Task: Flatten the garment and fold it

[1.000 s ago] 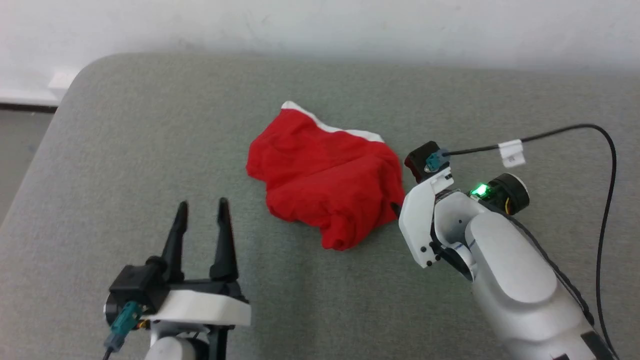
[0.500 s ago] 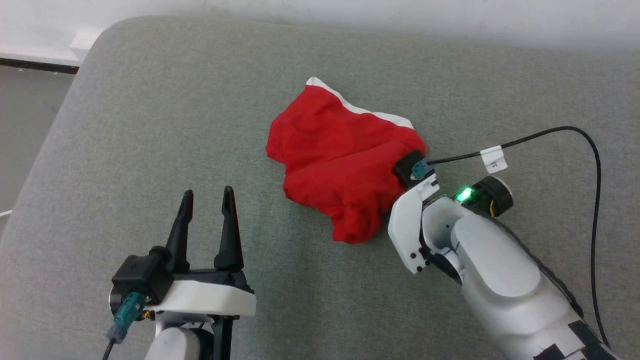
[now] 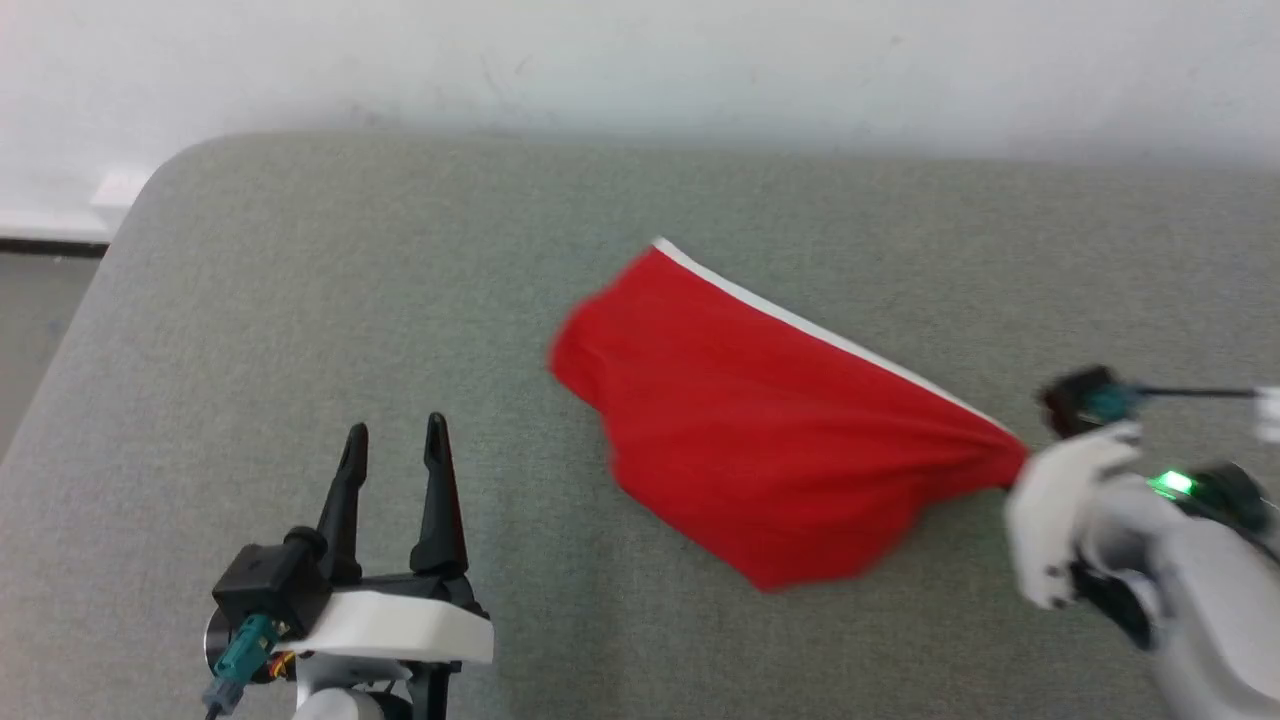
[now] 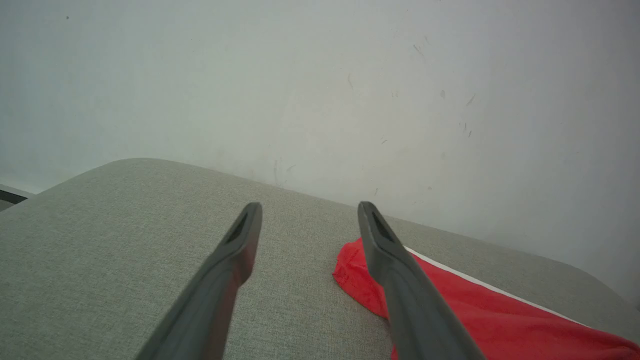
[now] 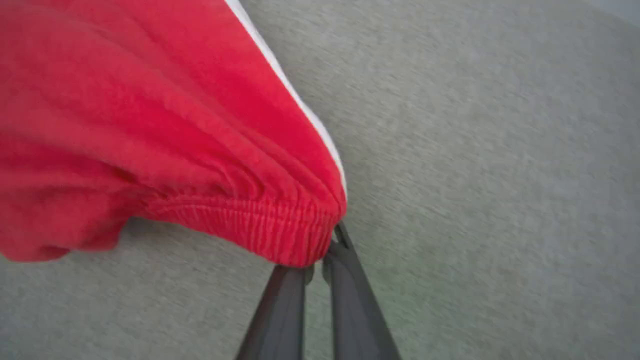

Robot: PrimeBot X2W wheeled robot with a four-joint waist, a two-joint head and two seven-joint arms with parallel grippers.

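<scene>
Head view: the red garment (image 3: 760, 440) lies right of centre on the grey padded bench (image 3: 300, 300). It is drawn out into a long wedge that narrows toward the right edge of the frame, with its white band (image 3: 830, 335) running along the upper edge. The narrow end is bunched at the right pincer (image 3: 1020, 475), whose wrist is blurred. The left pincer (image 3: 397, 428) sits at the lower left with its fingers spread wide and nothing between them, well apart from the cloth.

Left wrist view: between and past the two spread fingers lies bare bench. The garment's rounded near end shows at the lower right, partly behind the right-hand finger. A pale wall (image 4: 320, 75) rises behind.

Right wrist view: the right pincer's fingers are pressed together on a gathered corner of the ribbed elastic hem (image 5: 250, 225), and the cloth fans away to the upper left.

The fabric looks thin, light and limp. It should slide easily over the bench, sag wherever it is unsupported and crease again readily, and it seems in no danger from a firm pinch. The thicker hem and band corners look like the surest holds. For spreading it flat, the free rounded end nearest the left pincer seems the natural second grip.
</scene>
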